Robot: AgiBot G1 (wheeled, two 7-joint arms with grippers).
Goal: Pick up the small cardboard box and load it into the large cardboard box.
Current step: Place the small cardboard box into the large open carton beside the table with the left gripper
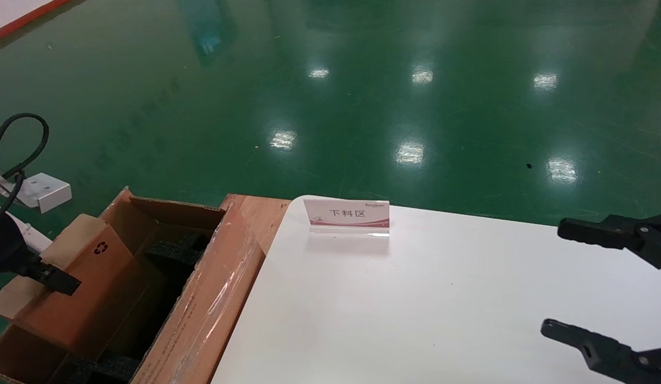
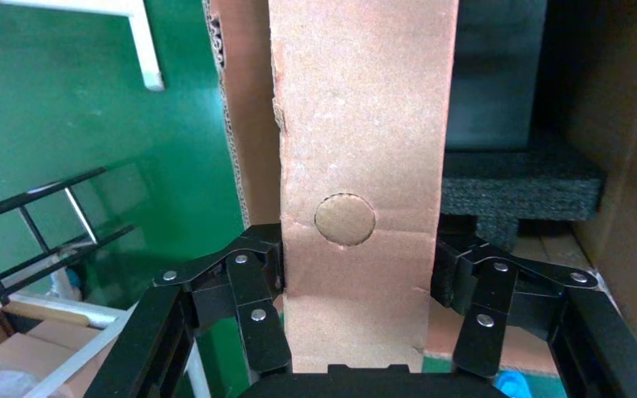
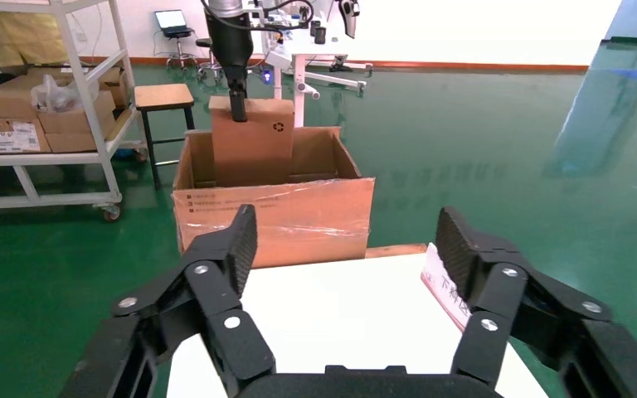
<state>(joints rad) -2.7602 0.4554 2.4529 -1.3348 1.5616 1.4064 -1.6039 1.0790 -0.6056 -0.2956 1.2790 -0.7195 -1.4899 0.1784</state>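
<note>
One small cardboard box [image 1: 90, 277], flat and plain brown with a recycling mark near its upper corner, stands on edge and leans partly inside the large cardboard box [image 1: 213, 298]. The left gripper [image 2: 357, 290] has its fingers [image 2: 257, 307] clamped across the carton's narrow width, just below a round perforated knockout. Judged light and stiff, the carton should hold shape under this pinch; its bare card faces offer fair friction, though thin walls could dent if squeezed harder. Black foam padding [image 2: 514, 186] lines the large carton's interior, and clear tape shines on the near flap [image 1: 223, 288]. The right gripper [image 3: 344, 257] hangs spread wide and empty over the white table [image 1: 442, 298], beside a small sign [image 1: 347, 216].
</note>
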